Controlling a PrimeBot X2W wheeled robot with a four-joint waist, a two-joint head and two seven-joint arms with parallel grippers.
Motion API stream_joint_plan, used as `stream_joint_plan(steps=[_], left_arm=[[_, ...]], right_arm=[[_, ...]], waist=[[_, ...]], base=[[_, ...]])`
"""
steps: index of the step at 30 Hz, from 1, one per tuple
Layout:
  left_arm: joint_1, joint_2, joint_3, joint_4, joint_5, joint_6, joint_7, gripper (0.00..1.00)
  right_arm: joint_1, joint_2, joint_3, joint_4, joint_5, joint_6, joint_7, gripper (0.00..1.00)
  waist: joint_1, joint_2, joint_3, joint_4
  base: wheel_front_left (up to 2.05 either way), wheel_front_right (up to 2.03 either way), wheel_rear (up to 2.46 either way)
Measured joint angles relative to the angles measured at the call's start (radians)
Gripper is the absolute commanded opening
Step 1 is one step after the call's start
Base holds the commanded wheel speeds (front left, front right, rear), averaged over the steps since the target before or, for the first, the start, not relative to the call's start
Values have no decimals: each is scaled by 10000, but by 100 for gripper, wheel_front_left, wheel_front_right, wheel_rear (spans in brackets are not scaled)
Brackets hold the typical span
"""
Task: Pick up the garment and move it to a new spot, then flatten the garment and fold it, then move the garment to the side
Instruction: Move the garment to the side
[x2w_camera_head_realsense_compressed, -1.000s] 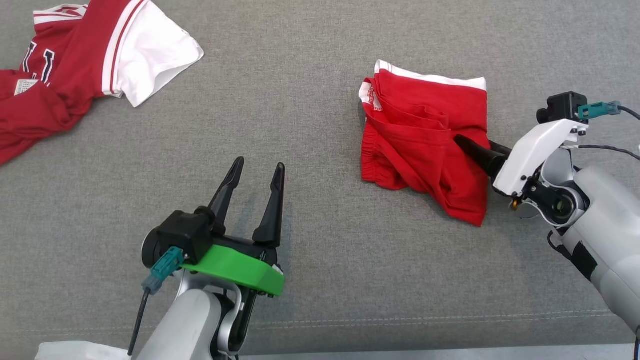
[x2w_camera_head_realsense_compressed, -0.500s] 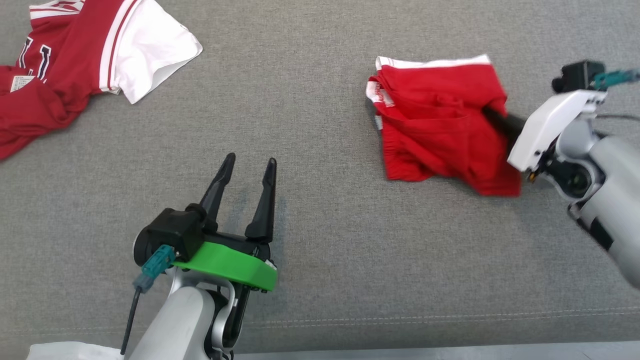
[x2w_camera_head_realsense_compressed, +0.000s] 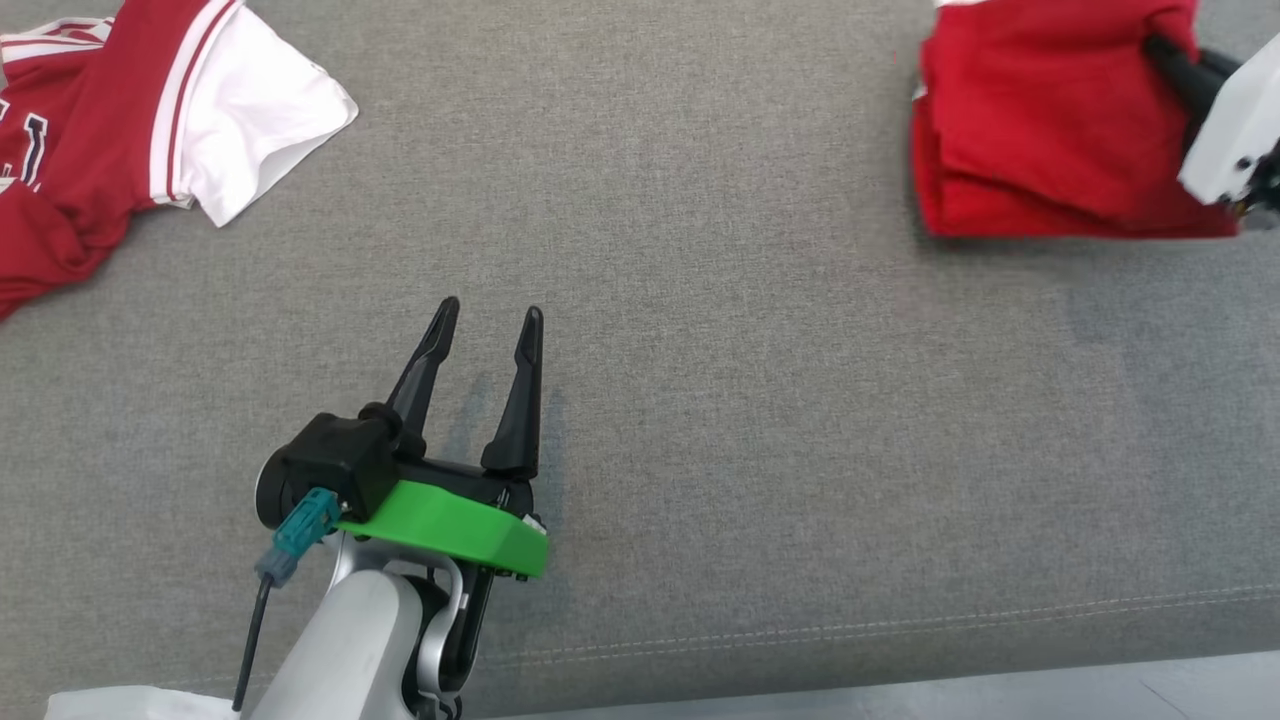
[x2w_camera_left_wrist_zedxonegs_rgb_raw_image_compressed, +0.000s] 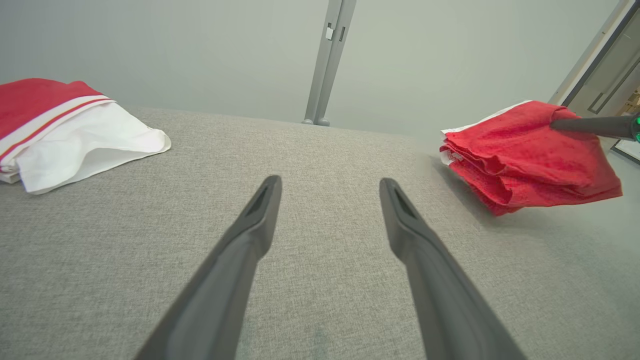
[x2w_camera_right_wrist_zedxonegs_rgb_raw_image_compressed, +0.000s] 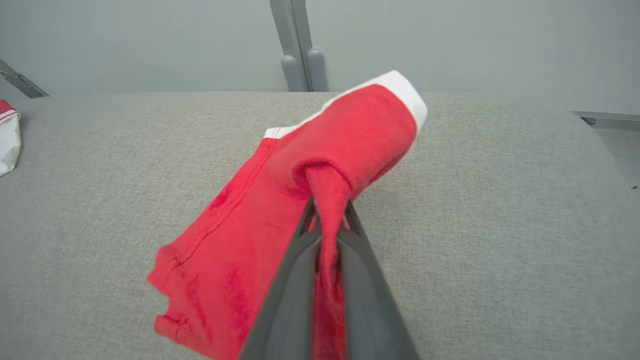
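The right tool (x2w_camera_right_wrist_zedxonegs_rgb_raw_image_compressed: 327, 216) is pinched tight on a fold of the red shorts (x2w_camera_head_realsense_compressed: 1030, 130) at the upper right of the head view, and the cloth hangs just off the grey cushion (x2w_camera_head_realsense_compressed: 760, 400). The left tool (x2w_camera_head_realsense_compressed: 491, 312) stands wide open and empty at lower left. A red-and-white shirt (x2w_camera_head_realsense_compressed: 150, 110) lies upper left.

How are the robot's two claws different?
The left claw is open and empty; the right claw is shut on the red garment. The left claw has a green base; the right claw has a white base. Both have two long dark fingers.
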Motion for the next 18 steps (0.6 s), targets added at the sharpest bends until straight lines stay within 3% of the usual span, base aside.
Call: stream_joint_plan(steps=[8,18], left_arm=[[-7,23,-75,-96,58,0,0,100],[-98,123,-182,-387,339,0,46,100]], right_arm=[[-512,-477,600,90,-723,0,761,0],[-1609,-1057,639,401,-1193,-2,1091,0]], waist=[[0,0,220,-130],[0,0,744,-117]], base=[[0,0,0],[0,0,0]])
